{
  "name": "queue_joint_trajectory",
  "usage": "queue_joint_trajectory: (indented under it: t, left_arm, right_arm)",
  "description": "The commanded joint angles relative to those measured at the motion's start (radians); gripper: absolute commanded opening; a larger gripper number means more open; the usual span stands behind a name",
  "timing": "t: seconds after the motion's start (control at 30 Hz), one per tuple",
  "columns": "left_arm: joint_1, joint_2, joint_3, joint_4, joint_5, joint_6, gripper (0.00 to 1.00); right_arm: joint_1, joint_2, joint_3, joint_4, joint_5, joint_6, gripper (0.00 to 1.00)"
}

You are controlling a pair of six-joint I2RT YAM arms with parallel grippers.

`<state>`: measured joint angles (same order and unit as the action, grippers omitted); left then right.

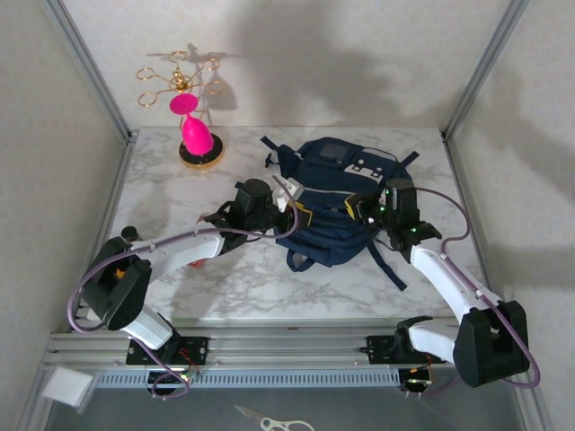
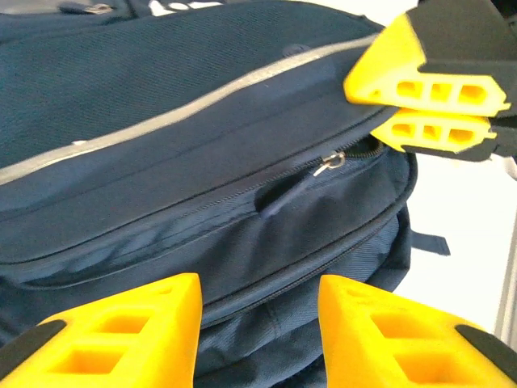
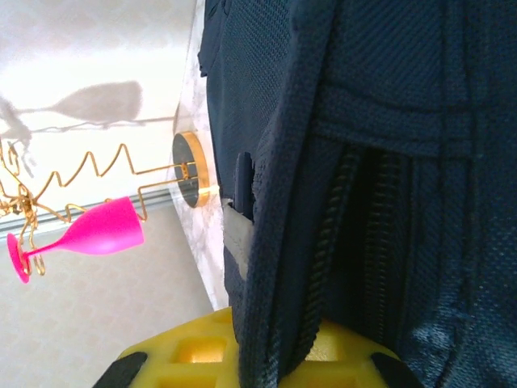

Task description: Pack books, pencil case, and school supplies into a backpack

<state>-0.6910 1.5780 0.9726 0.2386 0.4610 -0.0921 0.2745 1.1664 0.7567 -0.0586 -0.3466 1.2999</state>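
In the middle of the marble table [image 1: 269, 283] lies the navy backpack [image 1: 334, 235]. The right gripper [image 2: 376, 109] is pinched tight on its fabric edge by the zipper pull [image 2: 329, 164]. The left gripper [image 2: 258, 319] stands partly spread close to the bag's side, holding nothing.

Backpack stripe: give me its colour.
Pale grey stripe on the navy backpack; left wrist view shows it best.

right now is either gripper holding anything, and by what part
The right gripper pinches the backpack by the fabric edge beside its zipper. The left gripper is open, holding nothing.
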Motion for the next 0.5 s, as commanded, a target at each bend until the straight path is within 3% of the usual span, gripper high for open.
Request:
queue_joint_trajectory:
  t: [0.0, 0.17, 0.47]
  left_arm:
    - [-0.033, 0.044, 0.038, 0.074, 0.068, 0.057, 0.43]
    - [-0.048, 0.113, 0.096, 0.073, 0.058, 0.088, 0.48]
    - [-0.054, 0.194, 0.158, 0.134, 0.012, 0.091, 0.49]
  right_arm:
    - [-0.027, -0.029, 0.039, 0.053, -0.081, -0.037, 0.0]
    - [-0.04, -0.017, 0.026, 0.091, -0.149, -0.016, 0.0]
    - [-0.052, -0.017, 0.026, 0.097, -0.164, -0.014, 0.0]
